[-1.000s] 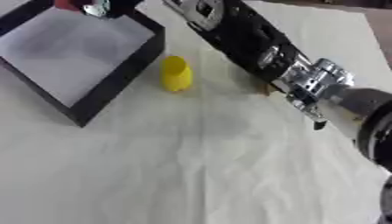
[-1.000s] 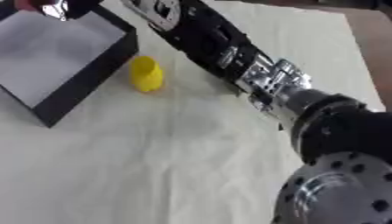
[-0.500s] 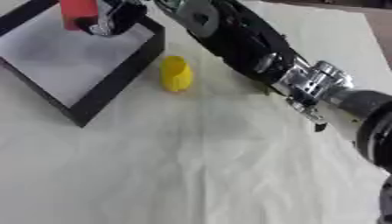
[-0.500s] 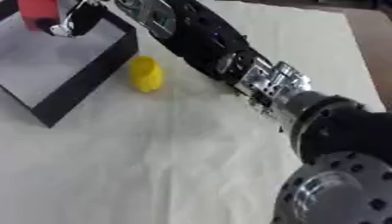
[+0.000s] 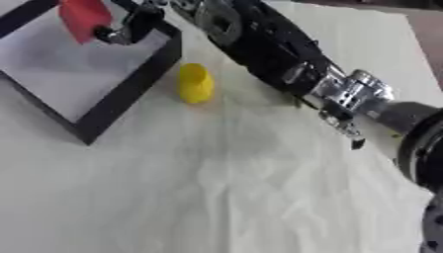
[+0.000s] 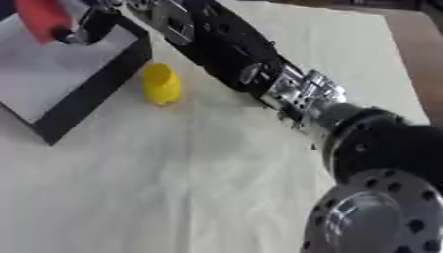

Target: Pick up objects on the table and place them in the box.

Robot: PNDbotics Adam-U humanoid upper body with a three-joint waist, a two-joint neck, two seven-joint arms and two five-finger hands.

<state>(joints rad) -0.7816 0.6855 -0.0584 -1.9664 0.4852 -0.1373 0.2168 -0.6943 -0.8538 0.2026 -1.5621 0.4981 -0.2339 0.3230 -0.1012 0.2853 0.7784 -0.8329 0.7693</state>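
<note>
Box (image 5: 130, 86): black walls, pale grey-white floor inside.
Block (image 5: 84, 19): red, plain, no pattern.
Right hand (image 5: 130, 27): black fingers, dark against box floor.
Right arm (image 5: 277, 54): mostly black, glossy; silver metal joint with small dark holes near wrist; lower down, black housing and silver disc dotted with dark holes.
Cup (image 5: 196, 83): bright yellow, plain.
Cloth (image 5: 216, 188): cream-white, unpatterned, faint grey crease shadows.
Table edge (image 6: 414, 59): brown, at far right beyond cloth.

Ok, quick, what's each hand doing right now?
Right hand: letting go of the red object, over the black box.
Left hand: not in view.
</note>
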